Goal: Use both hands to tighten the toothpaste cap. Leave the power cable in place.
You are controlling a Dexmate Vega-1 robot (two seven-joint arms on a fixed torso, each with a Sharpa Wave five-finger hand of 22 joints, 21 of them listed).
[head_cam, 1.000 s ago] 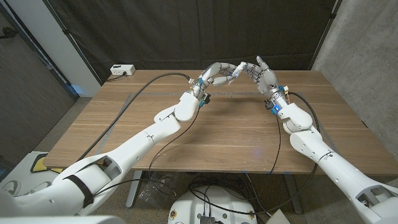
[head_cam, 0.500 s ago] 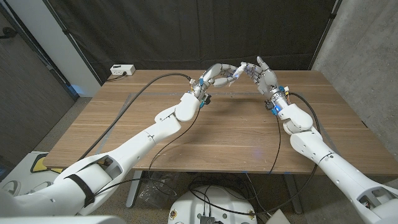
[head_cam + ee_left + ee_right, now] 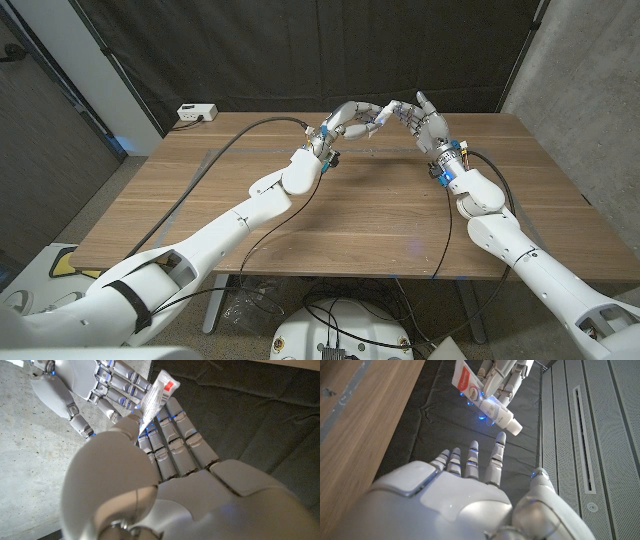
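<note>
My left hand [image 3: 352, 119] holds the white and red toothpaste tube [image 3: 386, 106] raised over the far middle of the table. In the left wrist view the tube [image 3: 159, 391] sticks out beyond my left hand's fingers [image 3: 172, 435]. In the right wrist view the tube's white cap [image 3: 512, 425] points toward my right hand [image 3: 465, 487]. That hand's fingers are spread, with the fingertips [image 3: 500, 438] just short of the cap. In the head view my right hand [image 3: 421, 120] meets the left one at the tube.
A black cable [image 3: 213, 162] curves across the left part of the wooden table [image 3: 380, 230]. A white power box [image 3: 197, 113] sits at the back left corner. Dark curtain hangs behind the table, and a concrete wall stands at the right.
My right wrist has drifted slightly to the right. Both hands stay together at the tube.
</note>
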